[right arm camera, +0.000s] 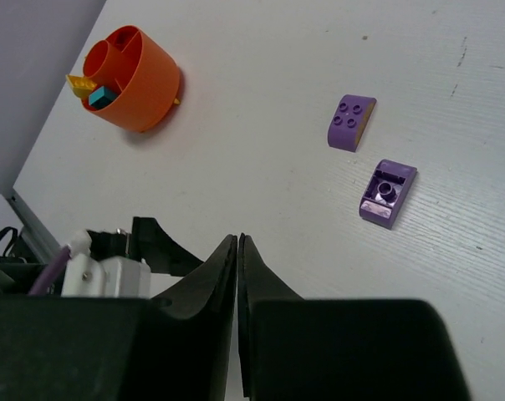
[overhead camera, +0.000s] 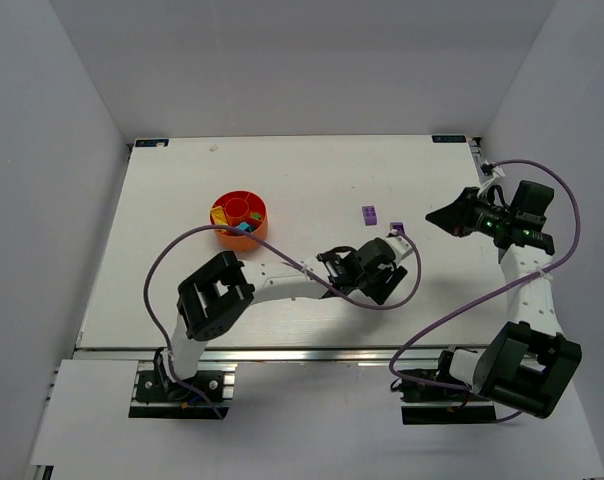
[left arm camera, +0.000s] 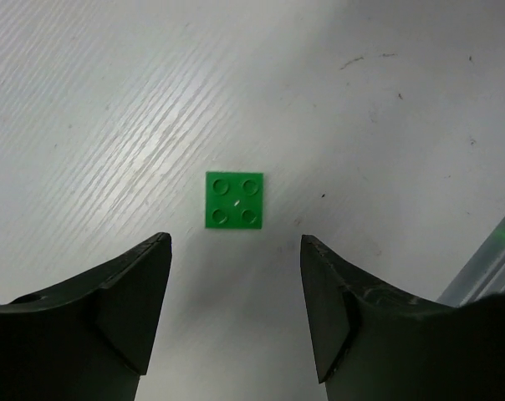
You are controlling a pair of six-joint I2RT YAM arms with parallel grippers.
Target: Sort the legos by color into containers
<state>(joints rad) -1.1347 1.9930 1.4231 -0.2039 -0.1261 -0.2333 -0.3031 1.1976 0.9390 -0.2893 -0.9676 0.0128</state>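
1. Closest in the left wrist view is the left gripper (left arm camera: 236,242), its two dark fingers (left arm camera: 127,292) spread wide with nothing between them.
2. Just beyond the fingertips, a green lego (left arm camera: 235,200) lies flat on the white table (overhead camera: 282,170), four studs up, touching neither finger.
3. Seen from above, this gripper hangs near the table's middle, a little toward the near edge. The arm hides the green lego there.
4. By the table's right edge, the right gripper (right arm camera: 237,242) is clenched, its fingers pressed together along their whole length and holding nothing.
5. Two purple legos (right arm camera: 351,123) lie side by side but apart, near the table's middle and slightly to the right. One sits studs up, and the other appears to show its hollow underside.
6. Left of the table's middle, about halfway between the far and near edges, stands the round orange dish (right arm camera: 144,92) with its red insert.
7. A yellow piece (right arm camera: 79,82) and a teal piece (right arm camera: 102,97) sit in its outer wedges. Whether they share a compartment cannot be told.
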